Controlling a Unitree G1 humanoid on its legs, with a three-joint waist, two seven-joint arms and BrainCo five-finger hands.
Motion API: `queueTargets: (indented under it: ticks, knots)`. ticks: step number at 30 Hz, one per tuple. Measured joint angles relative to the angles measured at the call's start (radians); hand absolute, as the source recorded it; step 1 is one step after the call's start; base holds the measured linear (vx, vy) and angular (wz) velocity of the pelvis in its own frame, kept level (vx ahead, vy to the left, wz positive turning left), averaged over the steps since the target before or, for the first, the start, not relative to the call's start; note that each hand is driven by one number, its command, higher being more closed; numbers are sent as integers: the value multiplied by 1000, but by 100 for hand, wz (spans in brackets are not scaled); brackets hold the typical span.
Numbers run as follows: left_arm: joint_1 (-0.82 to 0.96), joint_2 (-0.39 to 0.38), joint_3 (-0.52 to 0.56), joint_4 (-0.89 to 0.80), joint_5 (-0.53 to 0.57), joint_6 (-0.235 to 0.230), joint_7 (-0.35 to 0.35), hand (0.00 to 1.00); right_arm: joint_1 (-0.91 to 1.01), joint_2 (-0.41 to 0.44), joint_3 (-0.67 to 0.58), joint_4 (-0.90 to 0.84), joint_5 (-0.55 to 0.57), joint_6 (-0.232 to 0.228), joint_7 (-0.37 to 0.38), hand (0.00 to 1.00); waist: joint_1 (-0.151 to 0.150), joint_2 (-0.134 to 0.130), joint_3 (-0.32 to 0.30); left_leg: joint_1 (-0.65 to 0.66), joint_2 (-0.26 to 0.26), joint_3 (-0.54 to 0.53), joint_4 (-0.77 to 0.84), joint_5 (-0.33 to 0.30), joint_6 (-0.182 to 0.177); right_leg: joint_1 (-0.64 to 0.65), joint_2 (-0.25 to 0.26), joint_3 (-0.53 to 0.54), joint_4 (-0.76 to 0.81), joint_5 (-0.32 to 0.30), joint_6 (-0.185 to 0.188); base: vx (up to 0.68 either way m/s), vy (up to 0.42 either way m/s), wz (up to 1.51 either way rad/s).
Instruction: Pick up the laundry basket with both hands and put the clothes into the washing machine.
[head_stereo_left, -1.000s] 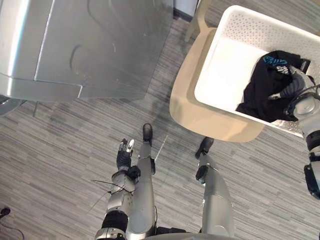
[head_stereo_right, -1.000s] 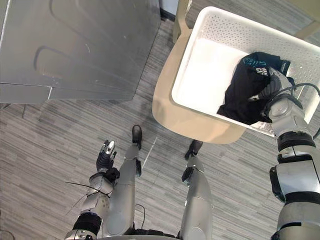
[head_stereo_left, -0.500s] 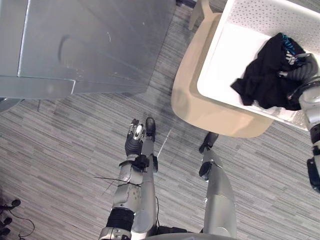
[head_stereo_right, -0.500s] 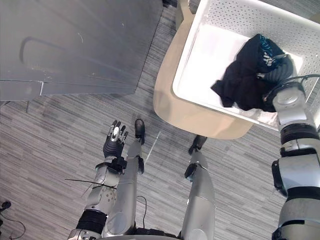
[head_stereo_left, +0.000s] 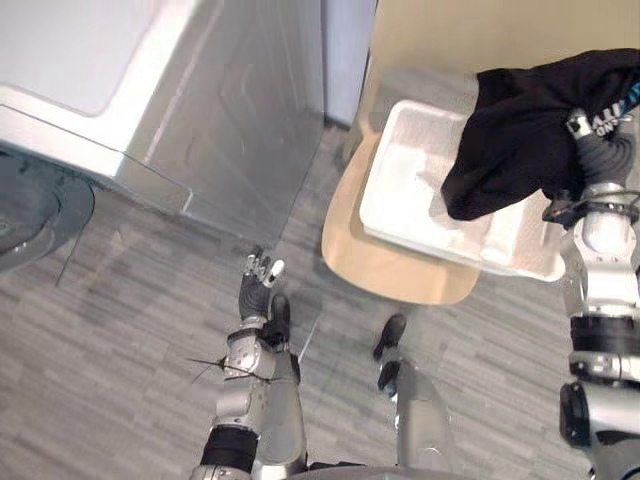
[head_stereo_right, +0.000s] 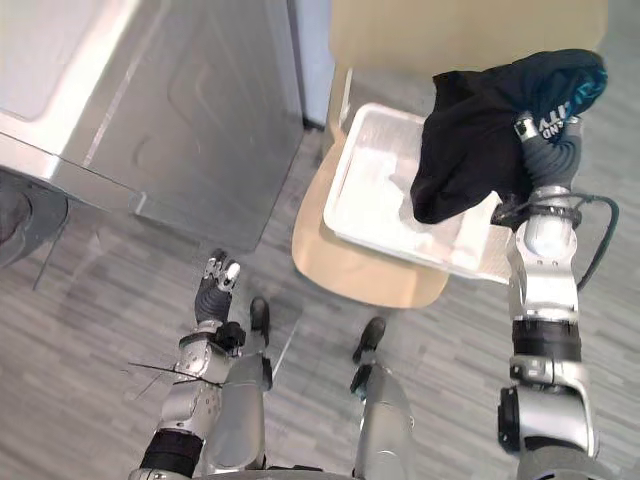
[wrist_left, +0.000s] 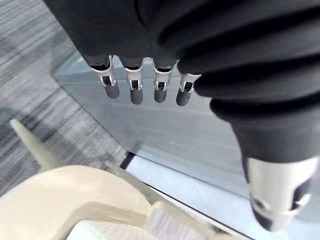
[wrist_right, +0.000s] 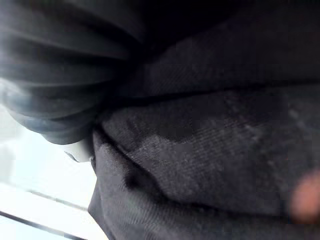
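Left eye view: the right hand (head_stereo_left: 598, 158) is now lifting the black garment (head_stereo_left: 520, 130) clear above the basket (head_stereo_left: 388, 165), which is staying on the chair (head_stereo_left: 385, 268). Its fingers are hiding in cloth, so I cannot tell their grip. The left hand (head_stereo_left: 258, 292) is hanging low, fingers (wrist_left: 131, 93) straight and slightly spread. Swinging the garment toward the washer (head_stereo_left: 240, 120) is probably coming next.

L hand (head_stereo_left: 257, 293) open, R hand (head_stereo_left: 592, 160) unclear

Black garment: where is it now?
In the eye views the black garment hangs at right, held up by the right hand above the white laundry basket on the chair.
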Motion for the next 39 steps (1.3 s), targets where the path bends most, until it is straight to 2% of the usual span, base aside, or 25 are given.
queueTargets:
  ticks: [1, 3, 6, 10, 13, 15, 18, 21, 23, 27, 28, 31, 32, 36, 39]
  knots:
    - [11, 2, -4, -13, 21, 2, 0, 0, 15, 11, -7, -17, -1, -2, -2, 100, -1, -2, -10, 4, -1, 0, 3, -3, 0, 5, 0, 0, 1, -1, 1, 99, -26, 1]
    - [74, 22, -29, -126, 179, 23, -5, 0, 102, 86, -37, -122, -11, -18, -7, 100, -9, -6, -75, 36, -3, 0, 34, -39, -1, 51, 0, 4, -6, -12, 10, 102, -9, -1]
    - [103, 51, -31, -256, 270, 25, -20, 0, 174, 174, -35, -208, -45, -26, 20, 100, -28, -6, -124, 92, -10, 3, 49, -67, -2, 113, 0, 20, -24, -16, 13, 126, 33, -7]
    - [66, 114, -44, -340, 313, 17, -32, 0, 229, 199, -16, -231, -41, -36, 95, 100, -60, -7, -163, 153, -17, 16, 38, -81, -5, 176, 0, 30, -56, -14, 21, 100, 41, -7]
    - [-16, 183, -114, -349, 309, -1, -46, 0, 297, 200, 33, -295, 17, -38, 176, 100, -83, -10, -202, 202, -21, 22, 7, -81, -5, 213, 1, 35, -76, -11, 24, 104, 29, -8]
    - [-79, 232, -204, -350, 274, -21, -76, 0, 339, 199, 72, -349, 91, -41, 238, 100, -95, -18, -232, 233, -22, 40, -20, -81, -5, 224, 4, 50, -86, -12, 25, 87, 19, -18]
    - [-149, 270, -308, -339, 265, -29, -103, 0, 358, 192, 110, -375, 177, -43, 289, 100, -118, -28, -245, 263, -22, 52, -35, -80, -5, 241, 7, 61, -94, -11, 26, 46, 11, -14]
    - [-240, 298, -433, -278, 262, -47, -151, 0, 367, 149, 157, -401, 261, -44, 338, 100, -139, -36, -266, 281, -22, 73, -59, -78, -9, 240, 13, 85, -105, -8, 29, 27, 15, -17]
    - [-293, 303, -493, -205, 210, -43, -192, 0, 361, 117, 185, -407, 303, -47, 355, 100, -158, -34, -273, 285, -23, 83, -63, -78, -9, 238, 15, 95, -113, -3, 31, 15, 16, -16]
    - [-367, 312, -582, -68, 38, -11, -270, 0, 342, 90, 245, -407, 356, -43, 356, 100, -163, -32, -275, 294, -24, 122, -76, -78, -8, 222, 21, 133, -131, 16, 32, 7, 15, -25]
    - [-385, 305, -597, -14, -15, 22, -272, 0, 317, 90, 274, -407, 359, -40, 352, 100, -168, -31, -274, 289, -26, 125, -76, -78, -8, 214, 21, 136, -139, 24, 32, -5, 16, -21]
    - [-435, 248, -603, 108, -99, 102, -247, 0, 261, 95, 349, -406, 365, -37, 329, 100, -171, -27, -273, 277, -33, 123, -76, -76, -7, 204, 17, 137, -148, 34, 33, -2, 5, -4]
    - [-451, 234, -603, 125, -120, 114, -233, 0, 245, 100, 364, -406, 365, -36, 326, 100, -172, -25, -272, 275, -36, 121, -76, -75, -4, 203, 14, 137, -148, 35, 33, 3, 25, 4]
    - [-556, 210, -601, 131, -180, 124, -164, 0, 203, 141, 406, -406, 374, -36, 302, 100, -165, -13, -265, 259, -46, 106, -76, -70, 2, 197, 3, 132, -148, 37, 36, -6, 25, 10]
    - [-601, 209, -582, 131, -237, 119, -140, 0, 201, 156, 426, -406, 385, -36, 286, 100, -166, -4, -259, 242, -54, 105, -76, -67, 6, 181, -4, 133, -148, 42, 40, -6, 6, 3]
